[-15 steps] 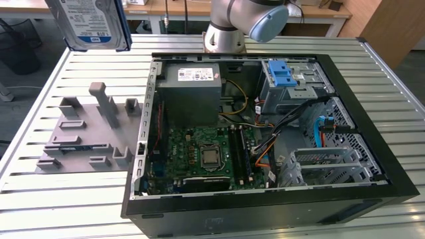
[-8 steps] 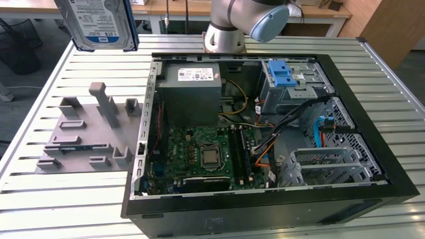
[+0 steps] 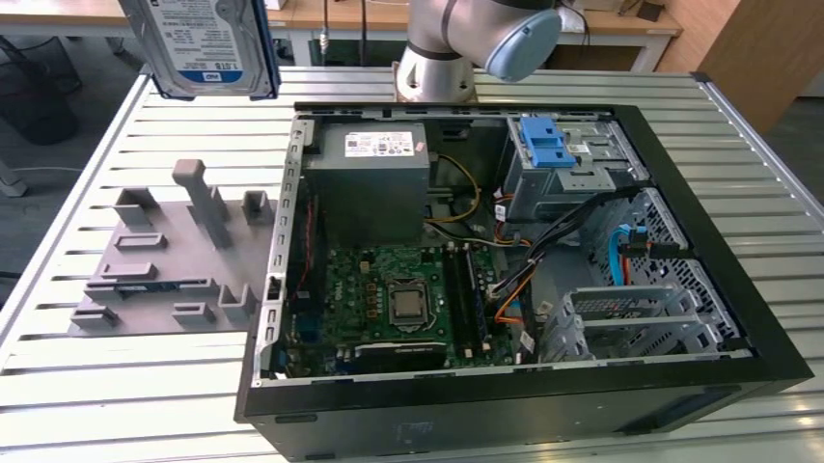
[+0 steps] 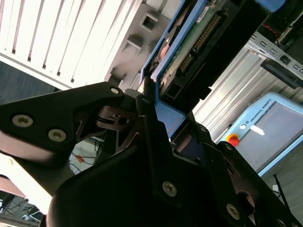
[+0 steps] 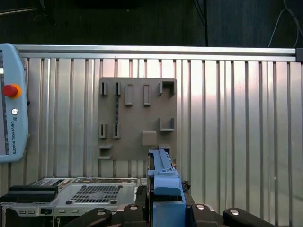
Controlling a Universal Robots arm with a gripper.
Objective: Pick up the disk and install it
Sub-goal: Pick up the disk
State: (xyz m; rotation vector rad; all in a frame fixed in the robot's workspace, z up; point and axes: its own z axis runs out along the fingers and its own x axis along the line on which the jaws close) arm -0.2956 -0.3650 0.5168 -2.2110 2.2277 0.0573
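Claw (image 4: 168, 118) clamps the disk (image 3: 206, 43) above the table (image 3: 116, 405)

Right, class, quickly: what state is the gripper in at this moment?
Gripper: closed, holding the disk.

The disk (image 3: 204, 43) is shiny silver metal with a glossy paper label, edged in smooth blue plastic. The table (image 3: 116, 405) is ribbed, dull-sheened metal. The grey rack (image 3: 168, 280) looks matt plastic.

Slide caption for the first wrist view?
Edge-on disk held in the pincer, grey fixture plate and slatted table in the background.
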